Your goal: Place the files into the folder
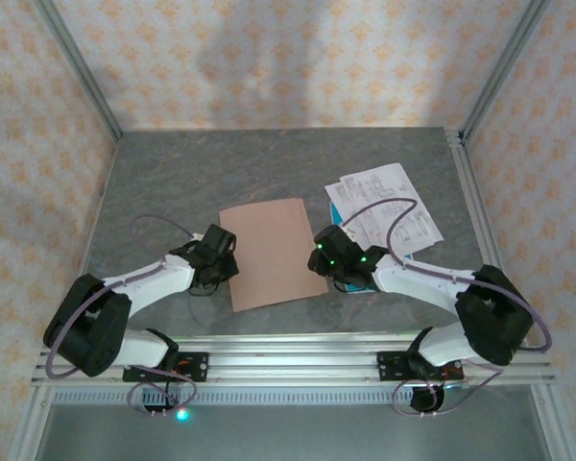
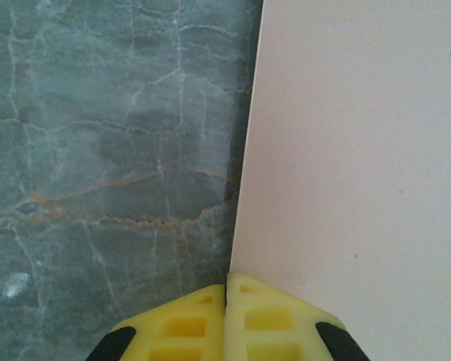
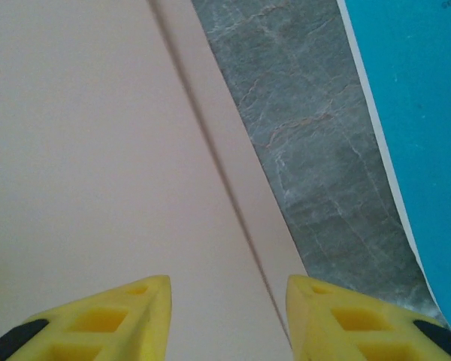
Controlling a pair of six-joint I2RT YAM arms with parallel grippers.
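Flatly closed, the plain pinkish-brown folder [image 1: 269, 252] is lying on the grey marbled table [image 1: 163, 182] between the two arms. The left fingers [image 2: 188, 323] are pressing together at its left edge; whether card is caught between them I cannot tell. The right fingers [image 3: 120, 316] are standing apart over its right edge, gripping nothing. The files [image 1: 394, 206], white printed sheets over a teal sheet [image 3: 421, 113], are resting near its right side.

You're seeing soft, even light from above, a faint smudged shadow on the back wall [image 1: 254, 67] toward 12 o'clock, and mildly soft wrist close-ups.
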